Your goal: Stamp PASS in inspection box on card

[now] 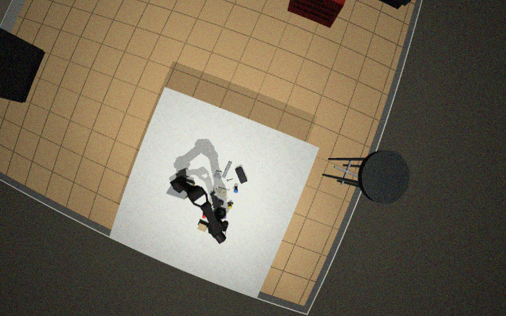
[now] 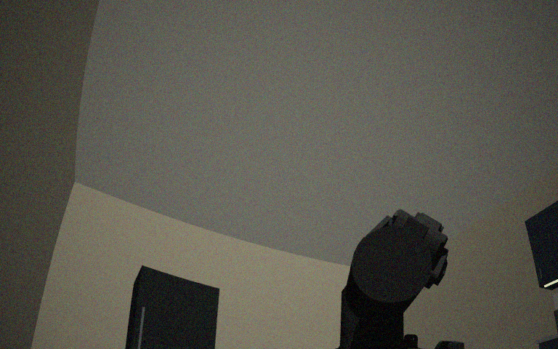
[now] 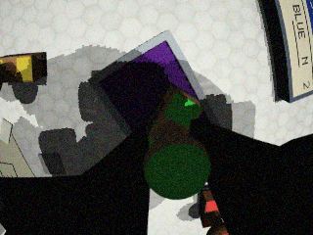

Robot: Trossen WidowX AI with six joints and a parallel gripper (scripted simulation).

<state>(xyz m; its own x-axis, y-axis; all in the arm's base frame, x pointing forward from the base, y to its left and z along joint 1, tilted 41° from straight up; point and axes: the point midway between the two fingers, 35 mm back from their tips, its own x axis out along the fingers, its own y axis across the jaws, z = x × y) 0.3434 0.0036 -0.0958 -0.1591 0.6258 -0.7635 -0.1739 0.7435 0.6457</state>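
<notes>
My gripper (image 3: 168,131) (image 1: 220,213) is shut on a green stamp (image 3: 177,171), whose round knob faces the wrist camera. The stamp's lower end shows over the near corner of the purple ink pad (image 3: 168,58); I cannot tell whether it touches the pad. The stamp's printing face is hidden. The pale card (image 3: 14,158) (image 1: 221,192) lies left of the pad in the wrist view, cut off by the frame's edge, with part of an outlined box showing. No gripper shows clearly in the exterior view, only dark arm parts.
A yellow stamp (image 3: 24,69) (image 1: 230,205) stands left of the pad in the wrist view, and a red stamp (image 3: 210,206) (image 1: 203,216) is at the bottom. A box lettered BLUE (image 3: 299,59) is at the right. The top view shows a blue stamp (image 1: 235,189) and a dark tray (image 1: 241,174).
</notes>
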